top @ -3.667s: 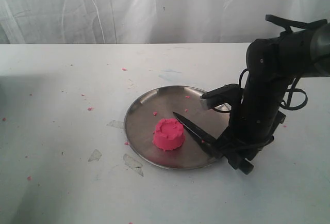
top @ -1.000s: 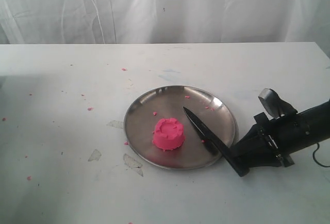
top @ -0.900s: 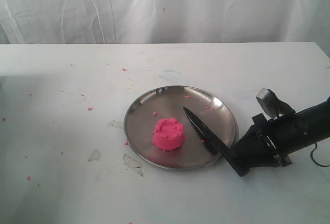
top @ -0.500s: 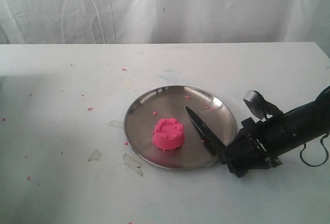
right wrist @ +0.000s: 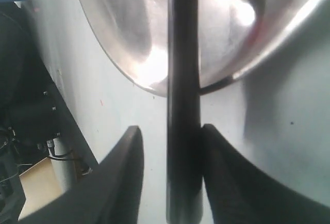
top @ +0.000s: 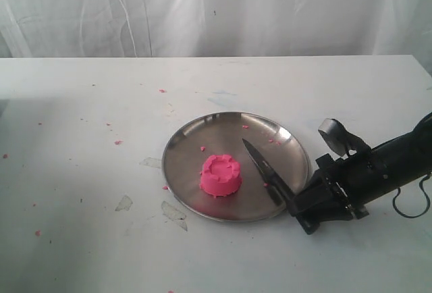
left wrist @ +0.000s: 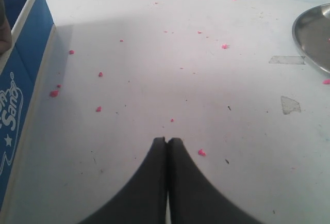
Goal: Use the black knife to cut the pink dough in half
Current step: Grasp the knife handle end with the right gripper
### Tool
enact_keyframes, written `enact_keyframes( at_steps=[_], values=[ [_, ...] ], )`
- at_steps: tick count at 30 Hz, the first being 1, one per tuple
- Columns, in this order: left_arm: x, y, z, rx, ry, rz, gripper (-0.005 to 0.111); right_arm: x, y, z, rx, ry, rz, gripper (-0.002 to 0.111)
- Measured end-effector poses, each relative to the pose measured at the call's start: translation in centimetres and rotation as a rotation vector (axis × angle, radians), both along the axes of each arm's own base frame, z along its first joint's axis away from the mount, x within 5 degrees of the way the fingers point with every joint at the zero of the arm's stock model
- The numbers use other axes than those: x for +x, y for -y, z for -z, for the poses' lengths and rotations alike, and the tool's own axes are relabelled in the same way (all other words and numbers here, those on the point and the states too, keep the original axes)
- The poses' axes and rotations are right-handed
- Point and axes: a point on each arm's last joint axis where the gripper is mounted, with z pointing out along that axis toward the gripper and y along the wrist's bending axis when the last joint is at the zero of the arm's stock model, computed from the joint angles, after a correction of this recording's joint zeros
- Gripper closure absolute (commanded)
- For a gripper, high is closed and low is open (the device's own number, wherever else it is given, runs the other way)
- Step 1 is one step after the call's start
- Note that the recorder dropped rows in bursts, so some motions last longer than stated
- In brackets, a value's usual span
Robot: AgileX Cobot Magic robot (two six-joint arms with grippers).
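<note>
Black knife (top: 264, 171) handle now inside spread right gripper (right wrist: 171, 127), which slid forward; left gripper (left wrist: 166, 140) pressed together.

The plate (top: 185, 146) is bare polished metal, glossy enough to throw bright glare and blurred reflections, while the pink dough (top: 221, 175) on it looks soft and matt. The black knife (top: 263, 170) has a smooth black finish with a faint sheen on blade and handle alike, and the fingers (right wrist: 126, 177) beside its handle look like smooth matt black plastic. The bench (top: 81, 185) is a smooth white surface, scuffed and stained, and white cloth (top: 202, 9) hangs in folds behind it.
</note>
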Motion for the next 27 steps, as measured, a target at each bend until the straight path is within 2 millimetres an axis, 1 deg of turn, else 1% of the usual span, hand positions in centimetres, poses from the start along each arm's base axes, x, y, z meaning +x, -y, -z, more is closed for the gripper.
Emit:
enact_keyframes(
  at_steps=[13,15,27],
  values=[
    [0.0,0.0,0.0,0.0,0.0,0.0,0.107,-0.04,-0.15,0.11,-0.021,0.009,-0.014,0.076],
    [0.0,0.0,0.0,0.0,0.0,0.0,0.107,-0.08,-0.25,0.08,-0.023,0.01,-0.021,0.08],
    [0.0,0.0,0.0,0.0,0.0,0.0,0.107,-0.12,-0.25,0.06,-0.022,0.009,-0.025,0.108]
  ],
)
